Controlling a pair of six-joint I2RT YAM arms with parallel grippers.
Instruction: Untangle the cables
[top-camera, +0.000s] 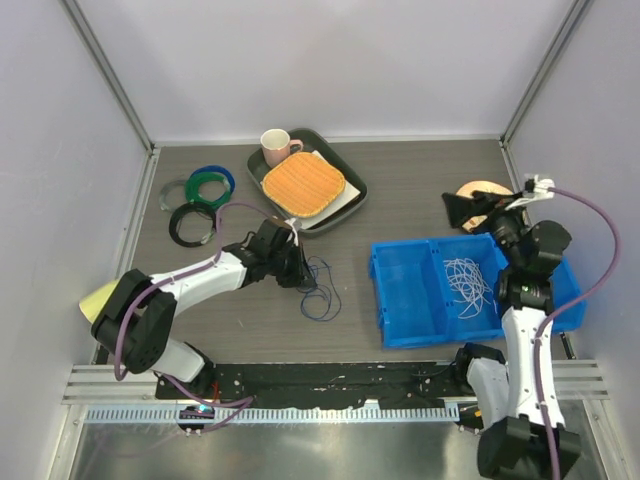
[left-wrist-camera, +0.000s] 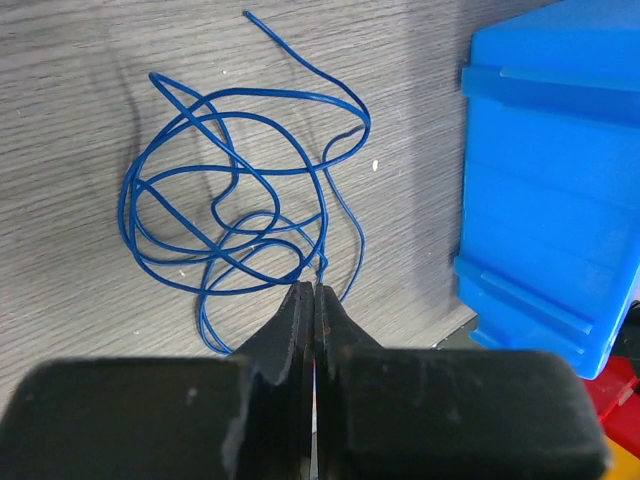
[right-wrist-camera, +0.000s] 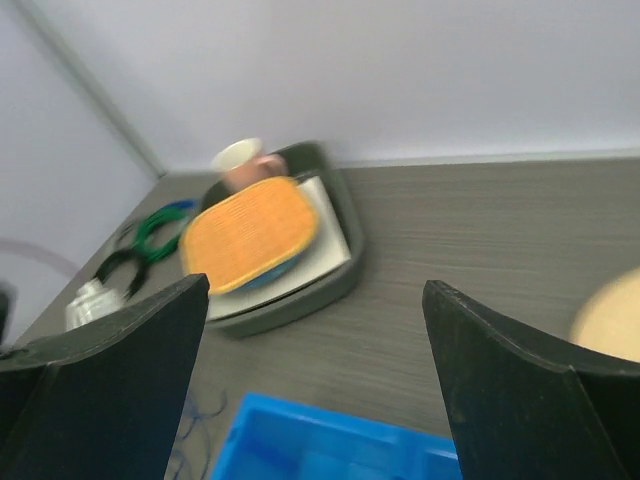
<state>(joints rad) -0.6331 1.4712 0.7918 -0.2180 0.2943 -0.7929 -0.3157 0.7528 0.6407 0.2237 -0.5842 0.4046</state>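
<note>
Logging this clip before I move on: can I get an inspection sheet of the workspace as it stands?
Surface: grey wood-grain table.
Job's things: thin blue cable in tangled loops on the table; thin white cables inside the blue plastic bin.
Clutter: dark green tray holding a pink mug and an orange woven pad; black, green and blue ring coils far left.
Grippers: left claw shut on the blue cable; right claw open, empty.
Cables: mauve hoses loop off both arms.
Surroundings: pale walls, metal corner posts.
</note>
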